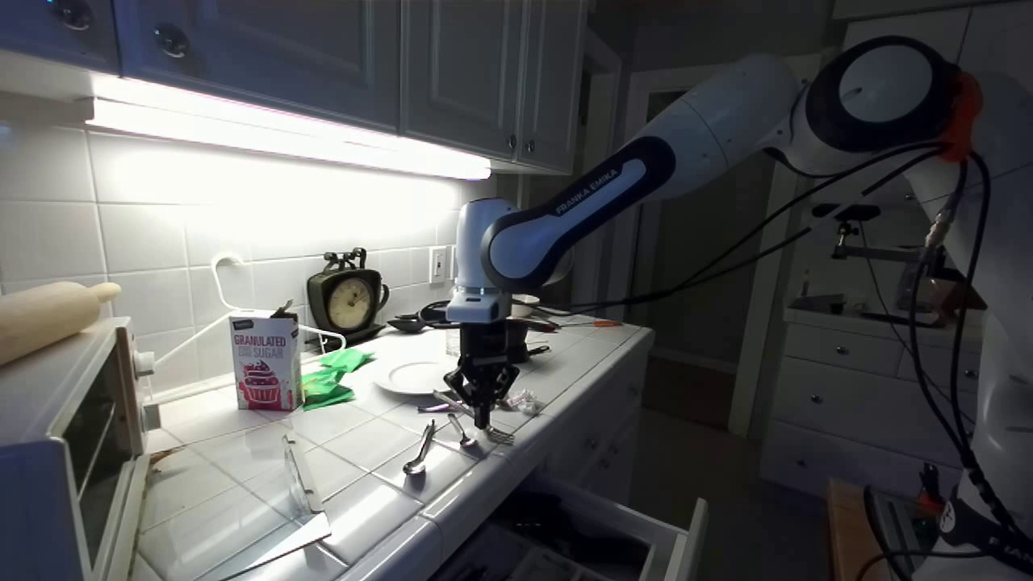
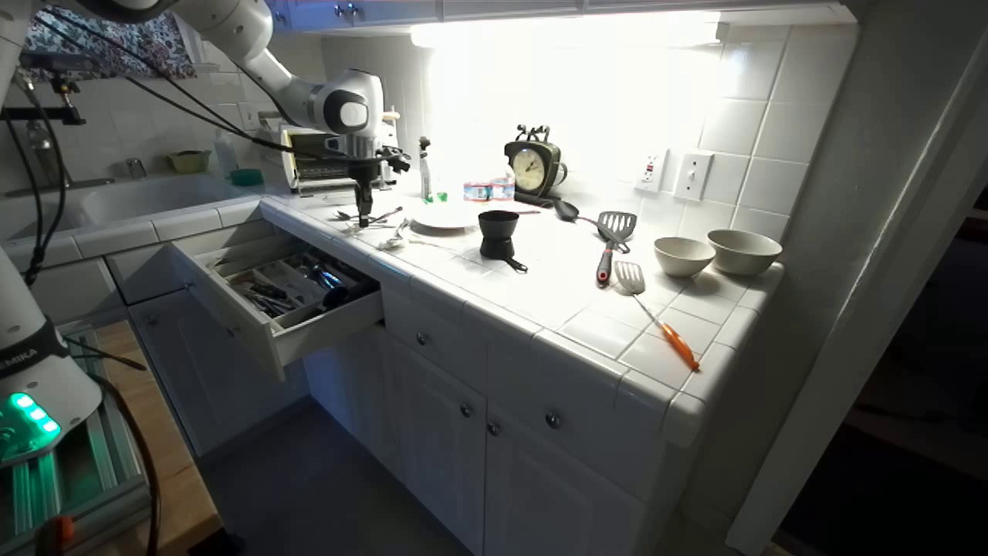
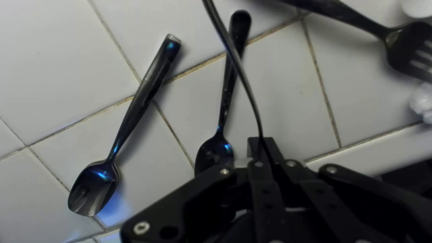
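One fork (image 1: 500, 436), metal, grasped in the gripper (image 1: 482, 421); jaws clenched on it, gripper pointing straight down. Location: over the desk (image 1: 363, 460), near its front edge. Tines lean toward that edge; handle runs off toward the wall side. Tine contact with the tile: cannot tell.

Wrist view: fork handle passes across the handle of a small spoon (image 3: 216, 152) lying on the tile, its bowl just beside the gripper and partly covered by it. Farther out, a larger spoon (image 3: 130, 123) lies apart; its bowl shows a doubled rim, possibly two nested, not confirmed. Upper right: a serving fork (image 3: 400, 50), cut off by the frame, crumpled clear plastic (image 3: 423, 101) near its tines.

Wall side, in an exterior view: white plate (image 1: 407, 378) beyond the cutlery; sugar carton (image 1: 266, 363) upright, green packet (image 1: 327, 389) just beside it; dark clock (image 1: 353, 300) at the tiled wall. Toaster oven (image 1: 89, 484) at far left, rolling pin (image 1: 48, 319) on top.

Below the front edge: drawer (image 2: 332, 330) pulled out, utensils inside, several dark and hard to separate.

Opposite end of the desk, in an exterior view: black cup (image 2: 498, 228), orange-handled spatula (image 2: 679, 346), two pale bowls (image 2: 683, 259) side by side.
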Motion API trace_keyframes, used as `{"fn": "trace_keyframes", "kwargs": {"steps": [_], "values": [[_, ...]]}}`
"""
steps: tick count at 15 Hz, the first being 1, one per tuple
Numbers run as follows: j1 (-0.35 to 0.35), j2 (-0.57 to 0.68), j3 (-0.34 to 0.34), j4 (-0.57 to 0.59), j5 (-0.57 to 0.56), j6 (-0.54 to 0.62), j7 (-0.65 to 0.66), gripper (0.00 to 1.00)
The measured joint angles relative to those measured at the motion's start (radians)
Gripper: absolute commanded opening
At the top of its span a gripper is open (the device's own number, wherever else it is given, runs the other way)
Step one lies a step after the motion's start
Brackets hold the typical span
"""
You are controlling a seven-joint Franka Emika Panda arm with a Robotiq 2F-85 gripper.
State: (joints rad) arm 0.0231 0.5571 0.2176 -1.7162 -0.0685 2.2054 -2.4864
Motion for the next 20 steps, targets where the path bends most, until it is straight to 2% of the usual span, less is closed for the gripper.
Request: {"fn": "trace_keyframes", "kwargs": {"steps": [7,14,20], "values": [[0.014,0.008,-0.002,0.014,-0.043,-0.028,-0.082,0.01],[0.044,0.025,-0.033,0.044,-0.127,-0.029,-0.124,0.01],[0.089,0.031,-0.079,0.043,-0.235,0.065,-0.104,0.01]]}}
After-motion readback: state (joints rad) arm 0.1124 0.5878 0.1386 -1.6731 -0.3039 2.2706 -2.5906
